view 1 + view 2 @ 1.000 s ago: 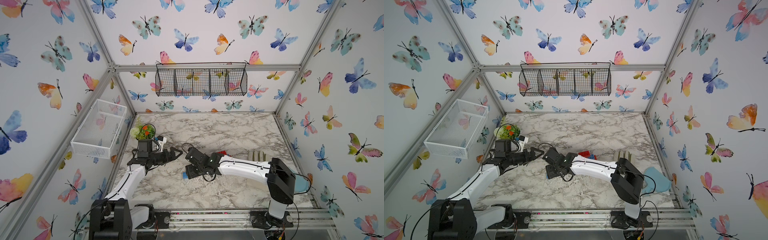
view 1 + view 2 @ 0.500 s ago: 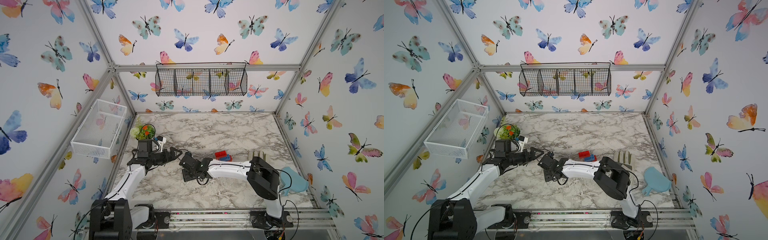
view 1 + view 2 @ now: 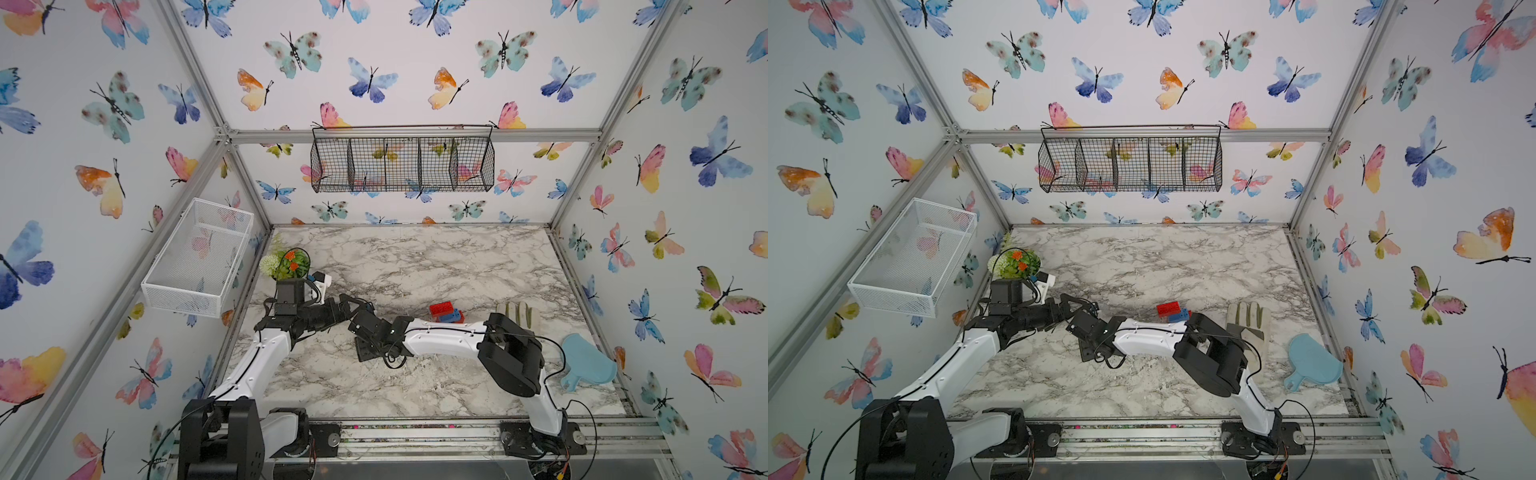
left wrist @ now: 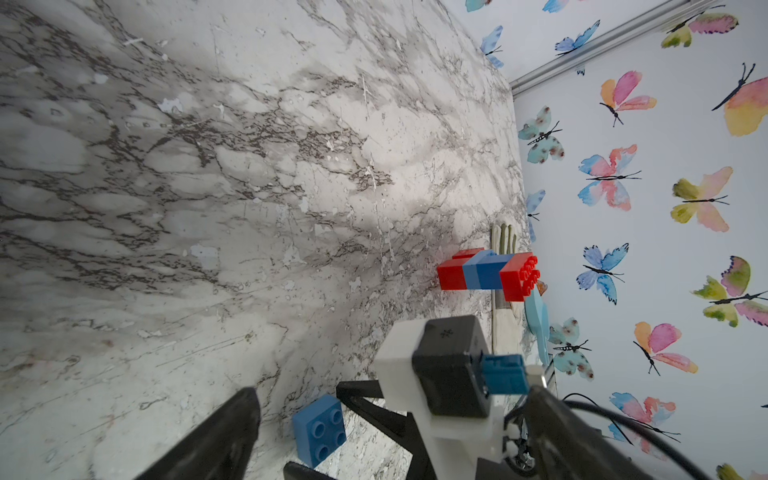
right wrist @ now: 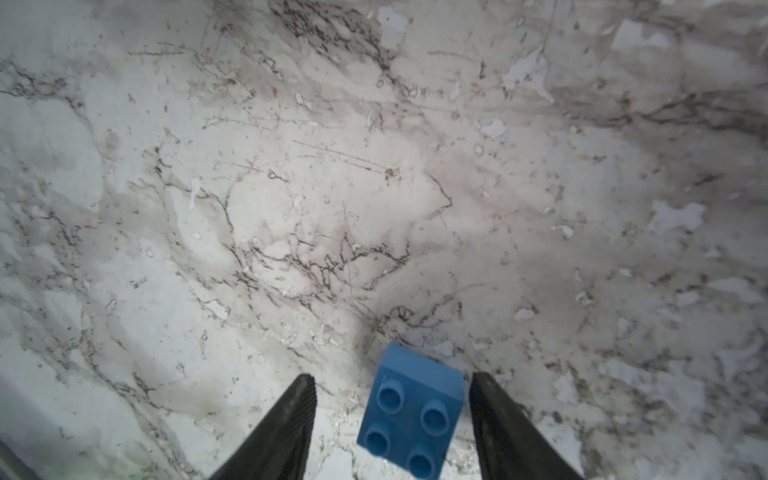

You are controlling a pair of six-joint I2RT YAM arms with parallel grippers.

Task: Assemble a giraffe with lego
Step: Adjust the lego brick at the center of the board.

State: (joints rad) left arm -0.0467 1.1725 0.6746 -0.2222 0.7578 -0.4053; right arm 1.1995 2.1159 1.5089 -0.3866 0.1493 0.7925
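The small blue square brick [image 5: 410,409] sits studs-up on the marble table [image 5: 374,187], turned askew between the parted, empty jaws of the right gripper [image 5: 392,419] – nearer one finger – while the partly built giraffe [image 4: 488,272] lies well apart beside the glove [image 3: 1248,318].

Two white arm links [image 3: 257,361] with chunky black joints [image 3: 509,357] (black cables looping loose), and tapered, ribbed black fingers [image 5: 286,428].
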